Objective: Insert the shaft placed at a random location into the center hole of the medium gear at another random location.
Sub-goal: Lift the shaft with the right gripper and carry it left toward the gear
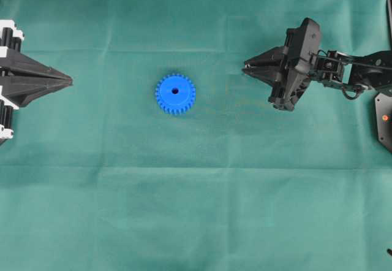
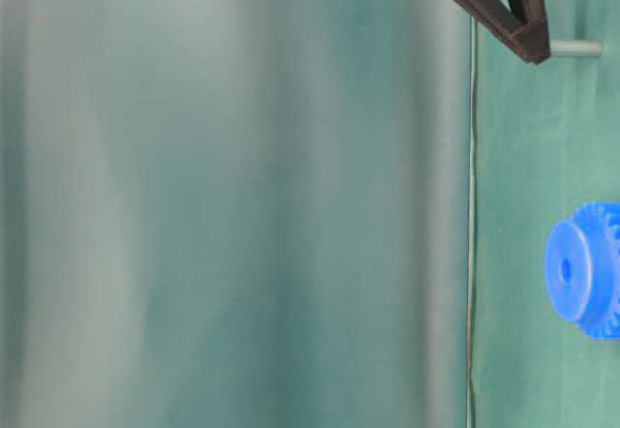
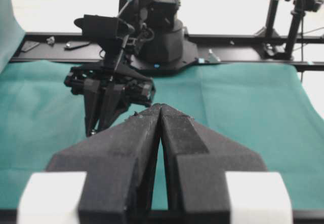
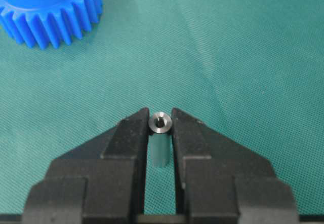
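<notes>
Polished steel, the shaft (image 4: 160, 123) looks hard, light and slick to us, so we would pinch it mid-length. Our right gripper (image 4: 161, 120) is closed on it near its top end, upright above the cloth, well apart from the medium gear (image 1: 175, 93). Our left gripper (image 3: 160, 113) rests closed and empty.

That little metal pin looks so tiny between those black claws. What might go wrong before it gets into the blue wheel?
The shaft is pinched only at the very tips of the right gripper, so it may slip or tilt during the move. The center hole of the medium gear looks hardly wider than the pin, so a small misalignment could jam it. The gear lies loose on the cloth and nothing holds it; the left gripper is shut and well away, so a push might shove the gear aside.
</notes>
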Controlling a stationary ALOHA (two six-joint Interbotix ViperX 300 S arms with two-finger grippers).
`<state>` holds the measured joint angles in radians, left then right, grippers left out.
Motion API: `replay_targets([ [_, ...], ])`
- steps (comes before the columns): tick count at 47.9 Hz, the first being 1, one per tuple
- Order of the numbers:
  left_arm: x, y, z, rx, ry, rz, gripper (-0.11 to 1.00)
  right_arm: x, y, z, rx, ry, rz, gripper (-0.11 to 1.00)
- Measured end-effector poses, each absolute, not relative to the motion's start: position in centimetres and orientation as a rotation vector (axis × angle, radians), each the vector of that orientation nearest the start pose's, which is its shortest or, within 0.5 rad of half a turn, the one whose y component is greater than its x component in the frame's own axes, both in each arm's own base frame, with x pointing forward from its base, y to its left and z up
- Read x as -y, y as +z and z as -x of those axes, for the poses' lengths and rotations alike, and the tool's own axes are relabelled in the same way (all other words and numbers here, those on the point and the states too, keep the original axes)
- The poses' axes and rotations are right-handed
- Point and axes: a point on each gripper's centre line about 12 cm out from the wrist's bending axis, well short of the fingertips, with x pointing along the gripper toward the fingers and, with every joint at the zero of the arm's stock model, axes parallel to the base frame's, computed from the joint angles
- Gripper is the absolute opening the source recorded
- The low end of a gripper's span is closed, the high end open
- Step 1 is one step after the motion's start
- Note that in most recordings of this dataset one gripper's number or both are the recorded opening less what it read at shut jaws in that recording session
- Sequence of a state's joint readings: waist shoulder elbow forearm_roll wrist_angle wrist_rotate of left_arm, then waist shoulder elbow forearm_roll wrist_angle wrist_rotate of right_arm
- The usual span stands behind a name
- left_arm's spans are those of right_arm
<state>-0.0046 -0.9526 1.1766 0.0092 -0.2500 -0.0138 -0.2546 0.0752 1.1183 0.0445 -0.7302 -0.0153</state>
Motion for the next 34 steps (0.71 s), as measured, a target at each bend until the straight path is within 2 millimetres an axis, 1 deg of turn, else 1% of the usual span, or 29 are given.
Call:
replay_targets([
  [10, 0.1, 28.5, -20.1, 0.020, -0.007, 0.005, 0.00, 7.9, 9.1, -28.8, -0.457, -0.283, -0.069, 0.13],
  [13, 0.1, 28.5, -20.0, 0.018, -0.007, 0.005, 0.00, 7.9, 9.5, -28.9, -0.450, -0.283, -0.071, 0.14],
  [19, 0.1, 28.5, -20.1, 0.018, -0.005, 0.005, 0.00, 7.9, 11.1, -29.2, -0.442, -0.281, -0.072, 0.14],
  [25, 0.1, 28.5, -20.1, 0.018, -0.005, 0.005, 0.00, 7.9, 13.2, -29.3, -0.439, -0.279, -0.074, 0.13],
  [29, 0.1, 28.5, -20.1, 0.018, -0.007, 0.005, 0.00, 7.9, 14.7, -29.3, -0.430, -0.275, -0.074, 0.14],
  [34, 0.1, 28.4, -20.1, 0.011, -0.005, 0.005, 0.00, 7.8, 15.9, -29.1, -0.422, -0.274, -0.075, 0.14],
])
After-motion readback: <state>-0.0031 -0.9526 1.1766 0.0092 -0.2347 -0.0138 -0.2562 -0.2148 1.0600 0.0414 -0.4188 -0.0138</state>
